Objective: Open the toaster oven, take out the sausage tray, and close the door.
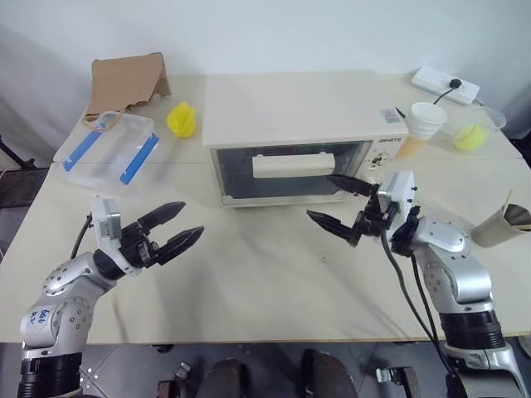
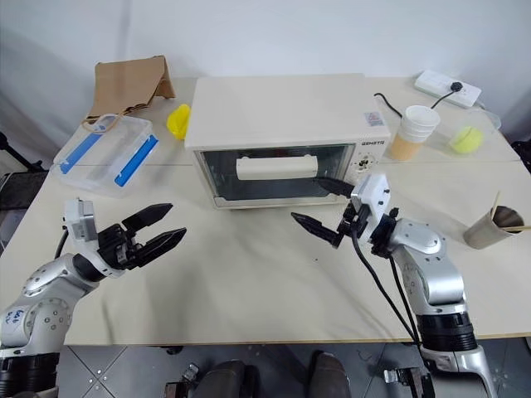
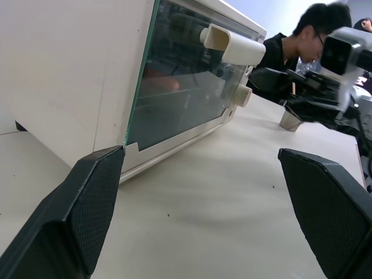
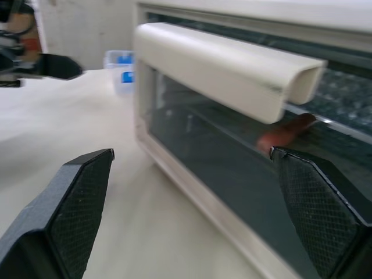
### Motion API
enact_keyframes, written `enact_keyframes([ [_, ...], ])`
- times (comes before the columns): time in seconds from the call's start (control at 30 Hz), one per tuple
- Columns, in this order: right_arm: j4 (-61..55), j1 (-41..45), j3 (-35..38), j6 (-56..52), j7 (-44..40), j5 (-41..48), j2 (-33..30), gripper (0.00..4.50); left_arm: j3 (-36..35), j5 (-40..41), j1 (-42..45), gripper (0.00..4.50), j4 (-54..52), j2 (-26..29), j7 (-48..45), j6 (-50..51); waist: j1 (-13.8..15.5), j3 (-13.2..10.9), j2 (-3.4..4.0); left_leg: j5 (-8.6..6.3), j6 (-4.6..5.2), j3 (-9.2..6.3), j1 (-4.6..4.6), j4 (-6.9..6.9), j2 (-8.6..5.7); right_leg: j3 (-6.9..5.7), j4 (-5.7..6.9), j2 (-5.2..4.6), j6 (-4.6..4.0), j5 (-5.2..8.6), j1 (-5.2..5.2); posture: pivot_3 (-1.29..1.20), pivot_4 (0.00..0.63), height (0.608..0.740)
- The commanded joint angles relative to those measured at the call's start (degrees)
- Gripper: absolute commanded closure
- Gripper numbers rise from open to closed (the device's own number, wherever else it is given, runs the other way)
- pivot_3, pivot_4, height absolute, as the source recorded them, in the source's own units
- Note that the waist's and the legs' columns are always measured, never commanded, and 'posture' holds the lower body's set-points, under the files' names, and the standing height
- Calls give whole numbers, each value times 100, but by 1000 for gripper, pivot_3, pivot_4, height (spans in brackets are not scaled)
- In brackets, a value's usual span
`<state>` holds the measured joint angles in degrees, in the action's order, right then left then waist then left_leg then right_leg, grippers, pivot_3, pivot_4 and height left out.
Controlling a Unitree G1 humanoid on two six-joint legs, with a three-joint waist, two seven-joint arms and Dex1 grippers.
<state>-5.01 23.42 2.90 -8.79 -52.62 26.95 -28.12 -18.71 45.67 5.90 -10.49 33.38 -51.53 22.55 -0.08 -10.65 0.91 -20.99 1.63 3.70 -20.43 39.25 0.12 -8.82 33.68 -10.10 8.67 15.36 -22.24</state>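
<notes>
The cream-white toaster oven (image 1: 299,116) stands at the back middle of the table. Its dark-glass door (image 1: 290,172) is closed, with the white bar handle (image 1: 293,164) across it. My right gripper (image 1: 325,199) is open just in front of the door's right half, its upper finger close below the handle's right end. Through the glass, the right wrist view shows a red sausage (image 4: 285,132); I cannot make out the sausage tray under it. My left gripper (image 1: 189,220) is open over the table, left of and in front of the oven, holding nothing.
A clear plastic box with blue clips (image 1: 108,153), a brown paper bag (image 1: 124,83) and a yellow object (image 1: 182,120) lie to the oven's left. To its right are paper cups (image 1: 423,128), a clear cup (image 1: 477,133) and a power strip (image 1: 445,83). A person (image 3: 302,35) is off to the table's right.
</notes>
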Motion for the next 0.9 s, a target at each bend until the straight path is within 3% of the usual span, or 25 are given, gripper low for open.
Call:
enact_keyframes([
  [0.03,-67,142,141,292,-141,159,96,0,-53,23,20,16,-71,-6,-74,-50,2,0,0,0,0,0,-1,0,-1,0,0,0,0,0,0,0,150,740],
  [0.3,-518,-169,-17,565,-783,296,-5,0,-86,48,30,16,-66,-51,-55,-51,-3,0,0,0,0,0,-1,-1,0,0,2,0,0,0,-3,0,150,740],
  [0.5,-671,-599,-175,1241,-1282,-121,-295,0,-220,396,319,16,48,-145,77,234,-1,0,0,0,0,4,-3,-1,0,4,4,0,0,0,-7,0,150,740],
  [0.6,-541,-693,-183,1571,-1412,-277,-373,0,-305,663,544,540,88,-178,178,449,-5,-1,-1,0,0,6,-1,-1,0,8,5,0,0,0,-7,0,150,740],
  [0.77,-342,-673,-149,1873,-1393,-394,-360,0,-281,816,1296,1989,387,-315,356,584,-3,-4,-8,0,0,5,-2,1,0,7,8,0,0,0,-8,0,150,740],
  [0.9,-244,-656,-185,1972,-1368,-438,-353,0,181,505,2013,3119,822,-558,299,535,17,-8,-15,0,0,5,-3,1,-2,6,9,0,0,0,-9,0,150,740],
])
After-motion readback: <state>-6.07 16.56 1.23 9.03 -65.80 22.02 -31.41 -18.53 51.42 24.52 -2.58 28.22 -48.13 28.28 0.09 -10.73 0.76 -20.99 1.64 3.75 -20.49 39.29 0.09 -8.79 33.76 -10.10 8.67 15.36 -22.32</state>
